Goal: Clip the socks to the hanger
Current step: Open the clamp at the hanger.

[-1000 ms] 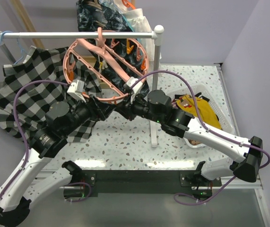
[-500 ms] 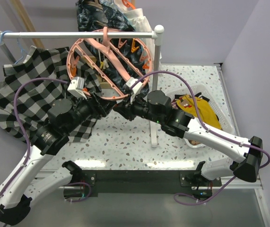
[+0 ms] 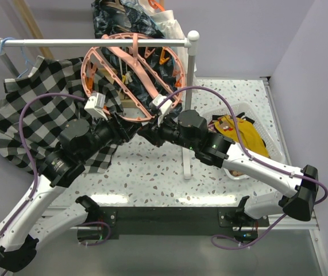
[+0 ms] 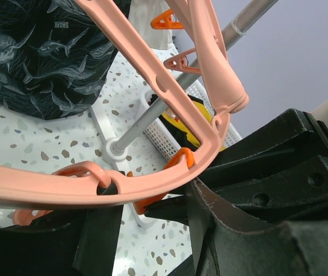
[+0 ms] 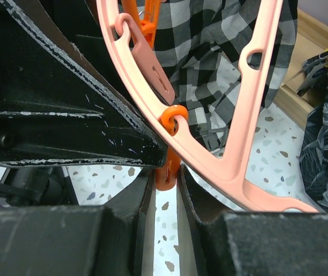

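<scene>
The salmon-pink hanger (image 3: pixel 142 77) hangs tilted from the white rail. Both grippers meet under its lower rim. My right gripper (image 3: pixel 145 131) is shut on an orange clip (image 5: pixel 167 179) that dangles from the hanger's ring (image 5: pixel 232 167); both of the gripper's (image 5: pixel 166 171) pads press on the clip. My left gripper (image 3: pixel 128 127) faces it from the left. Its jaws (image 4: pixel 151 190) stand apart, with the hanger rim (image 4: pixel 49 187) lying across their tips and nothing pinched. The socks (image 3: pixel 239 133), mustard yellow uppermost, lie in the white basket at the right.
A black-and-white checkered shirt (image 3: pixel 31 109) hangs at the left of the white rail (image 3: pixel 95 42). The rail's post (image 3: pixel 189 115) stands behind my right arm. The white basket (image 3: pixel 270 144) sits at the right. A dark patterned bag (image 3: pixel 123 20) sits behind the rail.
The hanger ring has swung up and a little to the right. My left gripper has edged towards the rim and its jaws have narrowed. The right gripper has kept its hold on the clip.
</scene>
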Tool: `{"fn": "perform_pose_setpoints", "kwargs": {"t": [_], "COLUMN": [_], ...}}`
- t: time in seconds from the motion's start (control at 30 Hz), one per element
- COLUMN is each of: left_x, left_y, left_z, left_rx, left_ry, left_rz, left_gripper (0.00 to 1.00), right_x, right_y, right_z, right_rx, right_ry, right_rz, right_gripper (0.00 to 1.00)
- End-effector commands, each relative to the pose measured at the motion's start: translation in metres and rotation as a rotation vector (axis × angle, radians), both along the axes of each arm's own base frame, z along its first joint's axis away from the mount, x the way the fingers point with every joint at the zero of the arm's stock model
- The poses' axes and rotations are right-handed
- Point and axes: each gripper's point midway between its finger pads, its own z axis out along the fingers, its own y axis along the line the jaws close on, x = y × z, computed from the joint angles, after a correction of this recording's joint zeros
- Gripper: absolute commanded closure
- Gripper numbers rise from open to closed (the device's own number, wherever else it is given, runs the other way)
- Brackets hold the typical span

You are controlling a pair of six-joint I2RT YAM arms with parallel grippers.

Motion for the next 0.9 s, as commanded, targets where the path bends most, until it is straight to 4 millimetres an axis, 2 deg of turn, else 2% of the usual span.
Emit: {"fn": "perform_pose_setpoints", "kwargs": {"t": [0.0,0.13,0.43,0.57,0.6,0.7,0.77,0.83,0.87], "left_x": [0.009,0.009,0.008,0.008,0.008,0.008,0.008,0.008,0.007], "left_y": [0.005,0.007,0.010,0.010,0.009,0.007,0.007,0.007,0.007], "left_z": [0.028,0.024,0.020,0.023,0.024,0.025,0.025,0.024,0.025], "left_rx": [-0.012,0.008,0.028,0.022,0.018,0.015,0.015,0.016,0.013], "left_ry": [-0.085,-0.079,-0.076,-0.083,-0.087,-0.091,-0.089,-0.088,-0.086], "left_rz": [0.051,0.058,0.067,0.065,0.062,0.054,0.053,0.051,0.051], "left_gripper": [0.51,0.55,0.78,0.86,0.87,0.88,0.90,0.91,0.91], "right_x": [-0.010,-0.009,-0.009,-0.009,-0.009,-0.007,-0.005,-0.001,0.009], "right_y": [0.008,0.006,0.001,-0.002,-0.004,-0.016,-0.030,-0.048,-0.063], "right_z": [0.013,0.014,0.019,0.015,0.014,0.004,-0.001,-0.018,-0.023], "right_rx": [0.021,0.016,0.018,0.007,0.000,-0.047,-0.075,-0.152,-0.191], "right_ry": [-0.031,-0.033,-0.045,-0.043,-0.041,-0.035,-0.031,-0.001,-0.003], "right_rz": [0.051,0.044,0.033,0.029,0.025,-0.017,-0.066,-0.131,-0.216], "right_gripper": [0.98,0.98,0.96,0.84,0.71,0.53,0.49,0.46,0.45]}}
